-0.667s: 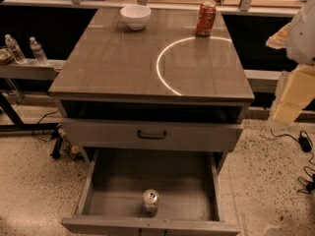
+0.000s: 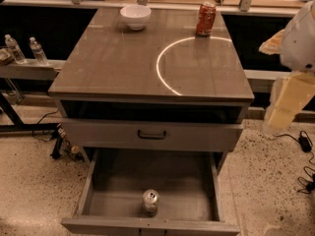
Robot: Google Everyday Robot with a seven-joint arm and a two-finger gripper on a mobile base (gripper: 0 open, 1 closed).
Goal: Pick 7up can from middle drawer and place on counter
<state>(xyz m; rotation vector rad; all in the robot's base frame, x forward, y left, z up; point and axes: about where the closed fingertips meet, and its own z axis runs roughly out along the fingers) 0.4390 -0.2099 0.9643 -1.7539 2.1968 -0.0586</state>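
Note:
The 7up can (image 2: 150,201) stands upright near the front wall of the open middle drawer (image 2: 123,181), silvery with a shiny top. The drawer is pulled out at the bottom of the view, below a shut drawer front with a dark handle (image 2: 151,134). The counter (image 2: 118,63) is the grey-brown cabinet top above, marked with a bright white arc (image 2: 162,68). My gripper (image 2: 288,104) is on the pale arm at the right edge of the view. It is beside the cabinet, well above and to the right of the can, and holds nothing that I can see.
A red-orange can (image 2: 205,18) and a white bowl (image 2: 135,16) stand at the back of the counter. Water bottles (image 2: 22,49) sit on a low shelf at the left. Cables (image 2: 302,146) lie on the speckled floor at the right.

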